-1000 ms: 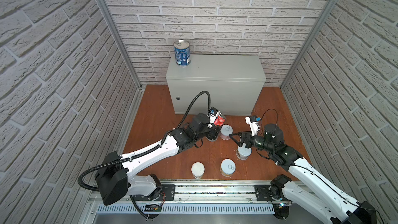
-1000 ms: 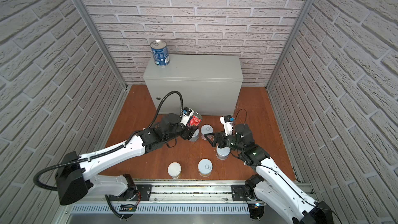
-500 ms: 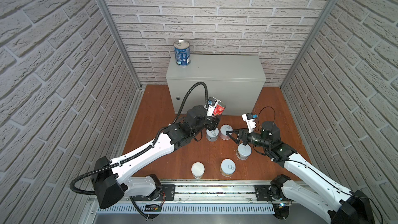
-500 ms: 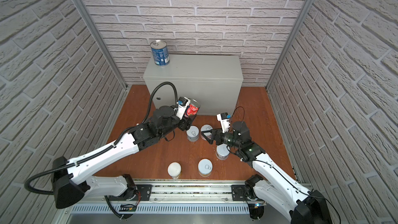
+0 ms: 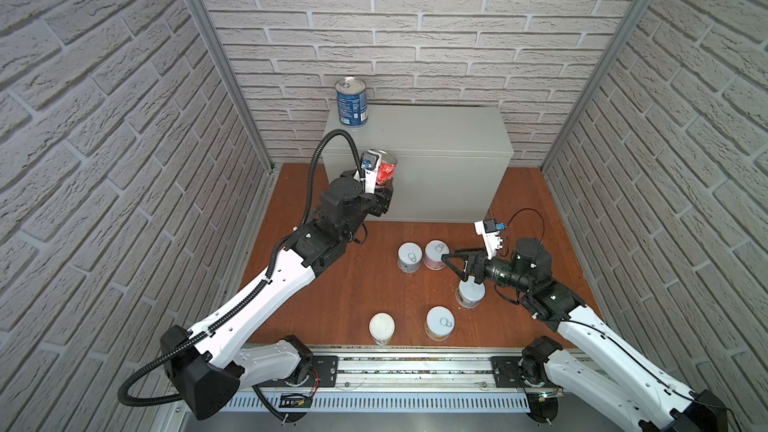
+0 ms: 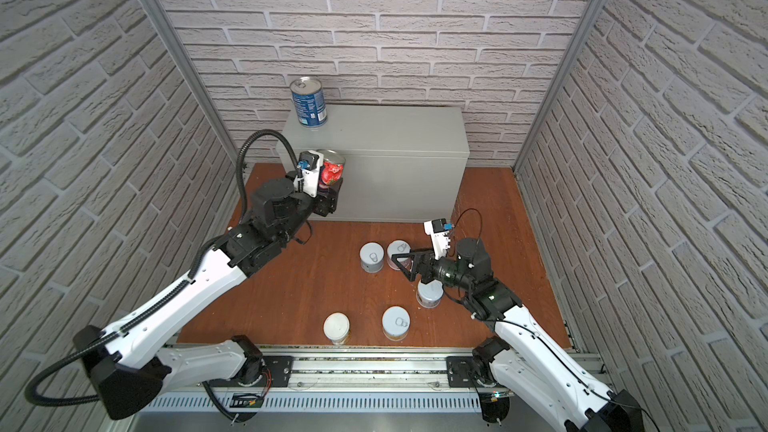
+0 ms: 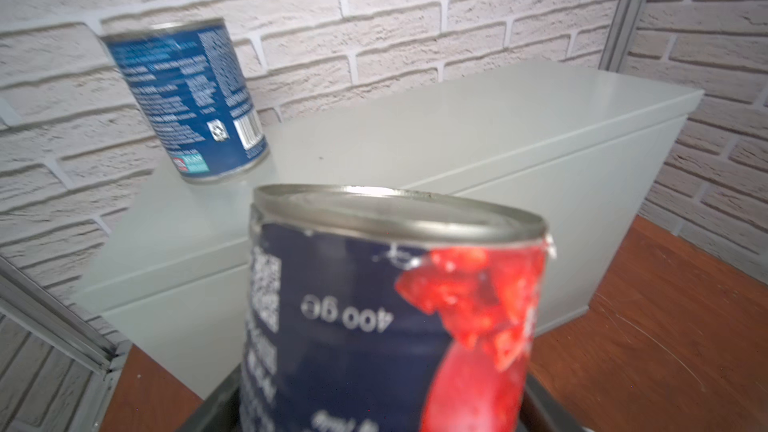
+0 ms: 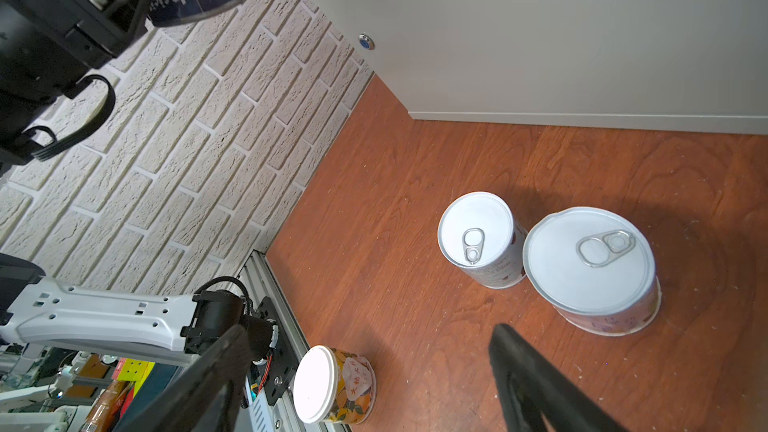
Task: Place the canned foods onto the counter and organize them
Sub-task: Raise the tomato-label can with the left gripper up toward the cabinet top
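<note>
Left gripper (image 5: 381, 191): clamped on tomato can (image 5: 386, 168), grip seemingly low. Risk: base clips worktop (image 5: 436, 135) edge, can tips or strikes blue can (image 5: 351, 103). Right gripper (image 5: 451, 256): open, empty.

A reddish-brown wooden floor (image 5: 357, 284) is spread beneath the right pincer (image 5: 449, 254), and brick-patterned walls (image 5: 415, 35) are set around it on three sides. An aluminium rail (image 5: 415, 369) is fixed along the floor's edge, well apart from the pincer.
</note>
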Motion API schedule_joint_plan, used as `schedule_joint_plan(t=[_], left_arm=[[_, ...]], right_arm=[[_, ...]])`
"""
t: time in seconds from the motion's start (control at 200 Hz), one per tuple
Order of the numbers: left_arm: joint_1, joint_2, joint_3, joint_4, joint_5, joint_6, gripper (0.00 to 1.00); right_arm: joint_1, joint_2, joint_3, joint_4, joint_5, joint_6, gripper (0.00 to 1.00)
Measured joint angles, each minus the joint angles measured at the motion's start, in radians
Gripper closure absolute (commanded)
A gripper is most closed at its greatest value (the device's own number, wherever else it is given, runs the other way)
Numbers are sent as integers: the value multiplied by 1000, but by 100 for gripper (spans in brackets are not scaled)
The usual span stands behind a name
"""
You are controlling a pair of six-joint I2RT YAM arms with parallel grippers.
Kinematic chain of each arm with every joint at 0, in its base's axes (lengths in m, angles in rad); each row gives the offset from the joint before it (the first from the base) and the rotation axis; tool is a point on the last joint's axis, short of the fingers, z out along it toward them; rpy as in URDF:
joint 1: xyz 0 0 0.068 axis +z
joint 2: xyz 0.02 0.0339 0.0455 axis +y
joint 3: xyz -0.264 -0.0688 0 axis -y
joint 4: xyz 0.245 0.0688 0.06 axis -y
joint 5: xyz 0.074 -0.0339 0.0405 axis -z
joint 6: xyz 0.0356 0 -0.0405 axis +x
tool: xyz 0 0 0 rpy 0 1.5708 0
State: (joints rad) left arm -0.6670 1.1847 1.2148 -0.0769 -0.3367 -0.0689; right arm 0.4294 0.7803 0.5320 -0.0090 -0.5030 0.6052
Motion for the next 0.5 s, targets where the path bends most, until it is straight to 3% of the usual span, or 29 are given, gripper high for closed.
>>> schedule_joint_plan(t=[0.29,0.5], left_arm=[[151,57,125,61,21,0,57],[187,134,214,85,76,19,56]], right_arm=[[0,-33,-19,-63,19,-19,9],[0,-56,-29,-87,39,-19,9]])
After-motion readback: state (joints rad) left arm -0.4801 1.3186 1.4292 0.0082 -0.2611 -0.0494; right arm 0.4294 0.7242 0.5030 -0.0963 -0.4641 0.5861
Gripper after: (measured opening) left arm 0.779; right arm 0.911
